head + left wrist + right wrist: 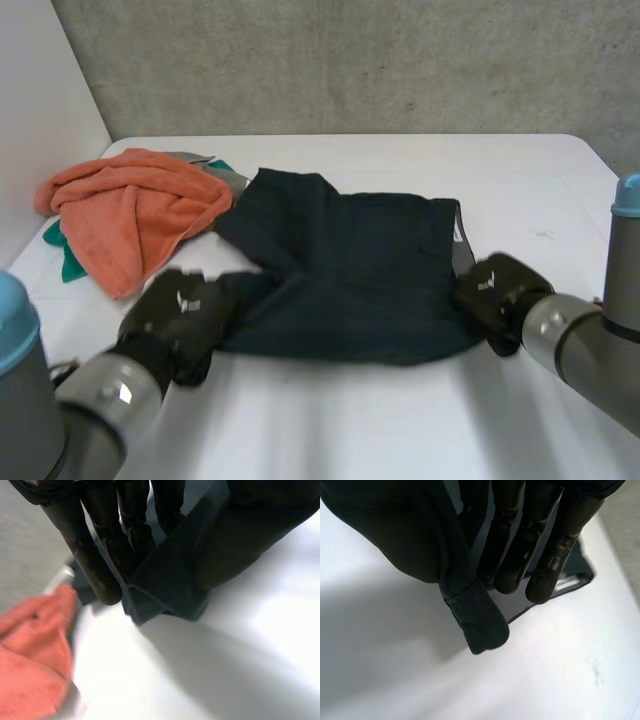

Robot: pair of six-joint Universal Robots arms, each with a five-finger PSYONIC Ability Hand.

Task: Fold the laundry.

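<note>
A dark navy garment [350, 270] lies spread across the middle of the white table [400, 420]. My left hand [180, 315] is at its near left corner. In the left wrist view the fingers [95, 565] close against a lifted fold of the garment [200, 565]. My right hand [495, 295] is at the garment's near right corner. In the right wrist view its fingers [540, 540] pinch a raised fold of the dark cloth [420, 530], whose hemmed tip hangs just above the table.
A crumpled orange towel [130, 210] lies at the back left, close to my left hand, and appears beside the fingers [30, 650]. A teal cloth [68, 262] and a grey one [225, 178] peek from under it. A white wall [40, 120] borders the table's left side.
</note>
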